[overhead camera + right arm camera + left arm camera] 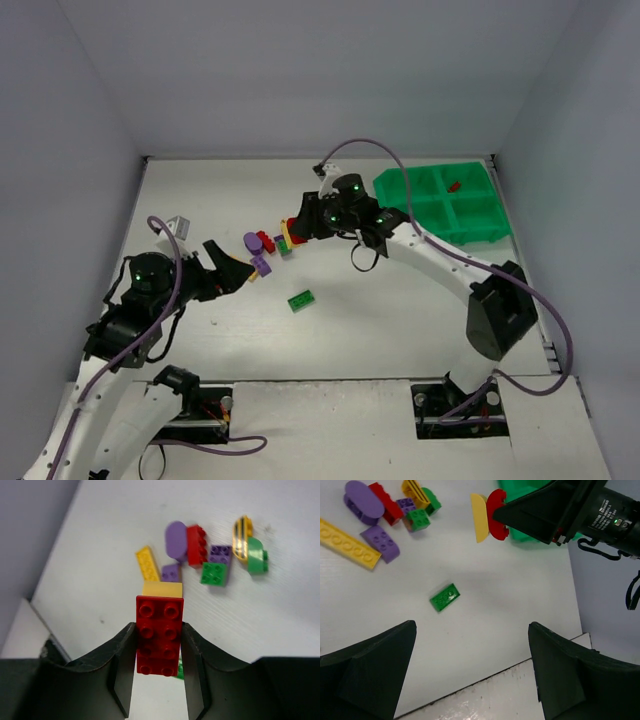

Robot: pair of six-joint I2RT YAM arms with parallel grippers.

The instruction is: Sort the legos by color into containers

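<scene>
Right fingers [120,665] grip a red brick [159,627] short of the green tray [395,190], left fingers [375,670] open; next the yellow piece joined to it likely needs pulling off with the left gripper.

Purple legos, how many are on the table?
3: a rounded piece beside the red brick, a small square one next to a green square, and a block beside the long yellow plate. Others may be hidden.

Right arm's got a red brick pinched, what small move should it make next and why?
Probably bring it toward the left gripper, to pull the joined yellow piece off first: the right end effector is shut on the red brick, and the tray's far right compartment already holds a red piece.
</scene>
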